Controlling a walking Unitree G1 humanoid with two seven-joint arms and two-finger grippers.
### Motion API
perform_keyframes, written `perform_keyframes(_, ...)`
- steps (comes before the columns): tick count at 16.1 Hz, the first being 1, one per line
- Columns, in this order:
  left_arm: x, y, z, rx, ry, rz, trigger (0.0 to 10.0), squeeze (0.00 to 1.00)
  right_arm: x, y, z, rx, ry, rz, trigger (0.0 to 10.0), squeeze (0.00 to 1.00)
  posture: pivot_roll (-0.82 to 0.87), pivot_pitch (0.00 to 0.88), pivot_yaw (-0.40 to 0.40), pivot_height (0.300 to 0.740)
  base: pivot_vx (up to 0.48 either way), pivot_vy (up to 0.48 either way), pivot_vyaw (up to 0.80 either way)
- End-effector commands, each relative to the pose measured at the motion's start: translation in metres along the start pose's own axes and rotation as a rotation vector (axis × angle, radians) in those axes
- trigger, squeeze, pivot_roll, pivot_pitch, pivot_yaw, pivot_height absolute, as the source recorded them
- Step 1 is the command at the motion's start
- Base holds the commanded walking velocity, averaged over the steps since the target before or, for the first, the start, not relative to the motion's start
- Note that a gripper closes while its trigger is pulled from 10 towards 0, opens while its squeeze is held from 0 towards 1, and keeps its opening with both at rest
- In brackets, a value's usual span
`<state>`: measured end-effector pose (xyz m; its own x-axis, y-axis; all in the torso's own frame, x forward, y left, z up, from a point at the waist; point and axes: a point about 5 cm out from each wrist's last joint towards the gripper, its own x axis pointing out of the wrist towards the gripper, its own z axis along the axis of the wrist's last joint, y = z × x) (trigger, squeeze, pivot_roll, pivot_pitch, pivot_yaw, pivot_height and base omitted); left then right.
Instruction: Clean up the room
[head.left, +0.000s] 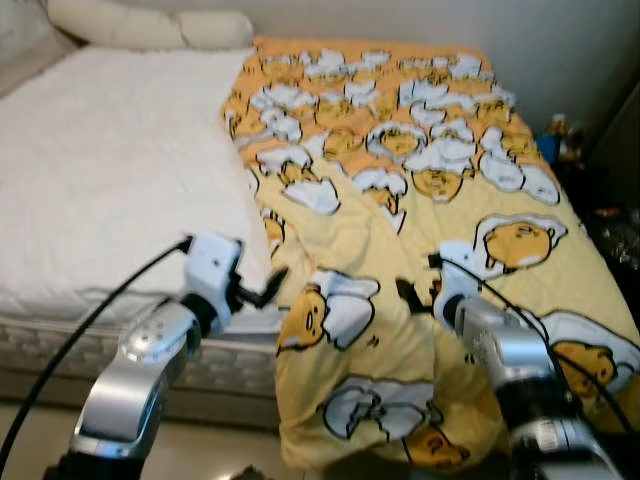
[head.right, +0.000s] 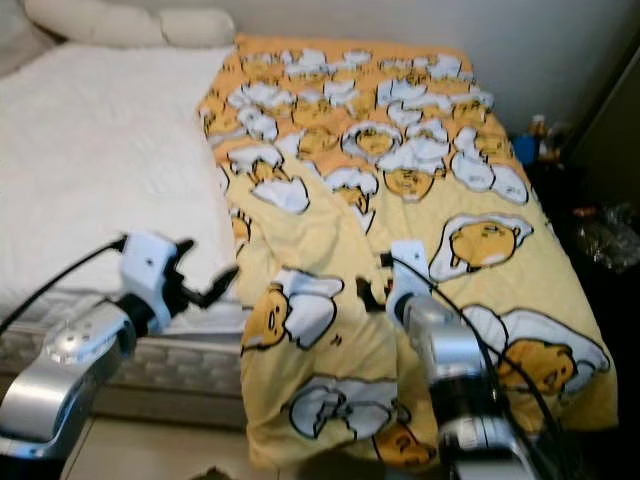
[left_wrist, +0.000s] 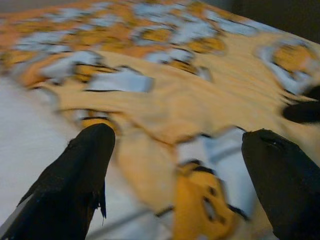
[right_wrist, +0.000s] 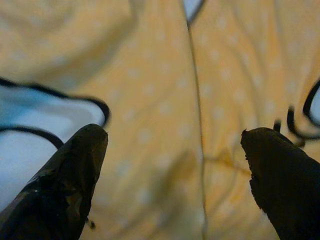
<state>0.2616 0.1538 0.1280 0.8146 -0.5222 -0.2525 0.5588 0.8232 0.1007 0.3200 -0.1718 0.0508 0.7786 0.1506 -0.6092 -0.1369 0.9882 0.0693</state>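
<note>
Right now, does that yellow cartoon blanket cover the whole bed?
No, the yellow blanket lies over the right part of the bed, while the white mattress cover on the left is bare.

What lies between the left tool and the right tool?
A fold of the yellow blanket, hanging over the bed edge, lies between the left tool and right tool, as the left eye view shows.
</note>
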Motion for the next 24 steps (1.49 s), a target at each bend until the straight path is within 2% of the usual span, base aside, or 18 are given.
perform_keyframes(1,0.001,-0.005,0.004,0.027,0.015,-0.073,10.0,0.2,0.002,-0.007,0.004,0.026,0.012,-0.004,10.0,0.0,0.05,0.0,0.015,0.74,0.0,0.0,0.0)
perform_keyframes(2,0.001,-0.004,0.007,0.044,0.034,-0.119,10.0,0.0,0.007,-0.008,0.007,0.022,0.049,0.014,10.0,0.0,0.05,0.0,0.014,0.74,0.0,0.0,0.0)
perform_keyframes(6,-0.005,0.002,0.009,0.063,0.077,-0.155,10.0,0.0,0.014,-0.013,0.013,0.023,0.086,0.006,10.0,0.0,0.07,0.006,0.05,0.74,0.0,0.0,0.0)
perform_keyframes(7,-0.006,0.001,0.008,0.064,0.087,-0.167,10.0,0.0,0.015,-0.014,0.012,0.029,0.1,0.007,4.9,0.0,0.07,0.008,0.053,0.74,0.0,0.0,0.0)
perform_keyframes(8,-0.007,0.0,0.008,0.069,0.097,-0.182,10.0,0.0,0.015,-0.015,0.01,0.018,0.118,0.002,2.5,0.0,0.07,0.014,0.055,0.74,0.0,0.0,0.0)
perform_keyframes(9,-0.007,0.0,0.008,0.069,0.097,-0.182,10.0,0.0,0.015,-0.015,0.01,0.018,0.118,0.002,2.5,0.0,0.07,0.014,0.055,0.74,0.0,0.0,0.0)
perform_keyframes(10,-0.006,0.0,0.009,0.077,0.102,-0.19,10.0,0.0,0.016,-0.017,0.009,0.019,0.116,-0.016,0.0,0.0,0.08,0.018,0.058,0.74,0.0,0.0,0.0)
perform_keyframes(16,-0.007,0.0,0.009,0.089,0.117,-0.192,10.0,0.0,0.017,-0.015,0.002,0.073,0.119,-0.016,0.0,0.0,0.09,0.026,0.058,0.74,0.0,0.0,0.0)
perform_keyframes(24,-0.004,-0.005,0.011,0.092,0.115,-0.215,10.0,0.0,0.018,-0.013,-0.004,0.079,0.115,0.002,0.0,0.0,0.09,0.021,0.055,0.74,0.0,0.0,0.0)
